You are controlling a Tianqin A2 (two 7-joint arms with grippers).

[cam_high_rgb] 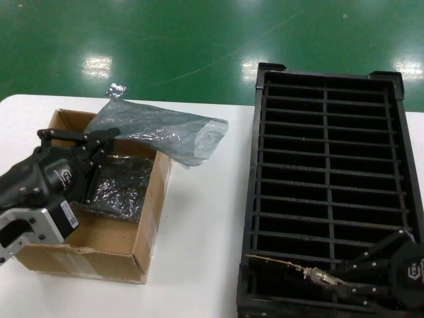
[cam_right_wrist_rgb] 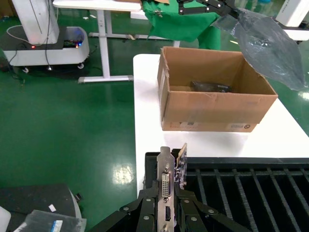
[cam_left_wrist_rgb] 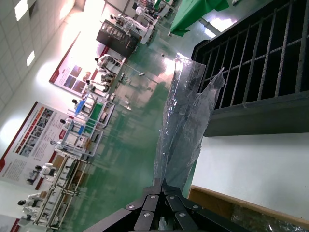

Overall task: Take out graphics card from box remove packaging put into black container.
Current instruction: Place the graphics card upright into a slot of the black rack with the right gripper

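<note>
The brown box (cam_high_rgb: pixel 99 246) stands on the white table at the left. Above its far edge my left gripper (cam_high_rgb: pixel 109 136) is shut on one end of the grey-blue packaging (cam_high_rgb: pixel 162 129), which hangs out toward the black container (cam_high_rgb: pixel 252 199). The left wrist view shows the gripper (cam_left_wrist_rgb: pixel 161 182) pinching the packaging (cam_left_wrist_rgb: pixel 186 130). At the container's near end my right gripper (cam_high_rgb: pixel 334 278) is shut on the graphics card (cam_high_rgb: pixel 285 266), holding it on edge over the nearest slots. In the right wrist view the gripper (cam_right_wrist_rgb: pixel 166 186) clamps the graphics card (cam_right_wrist_rgb: pixel 165 176) by its silver bracket. That view also shows the box (cam_right_wrist_rgb: pixel 212 108).
Dark shiny bagged cards (cam_high_rgb: pixel 119 185) lie inside the box. The container (cam_right_wrist_rgb: pixel 241 193) fills the table's right side, its slots showing nothing inside. White table (cam_high_rgb: pixel 199 252) lies bare between box and container. Green floor lies beyond the table's far edge.
</note>
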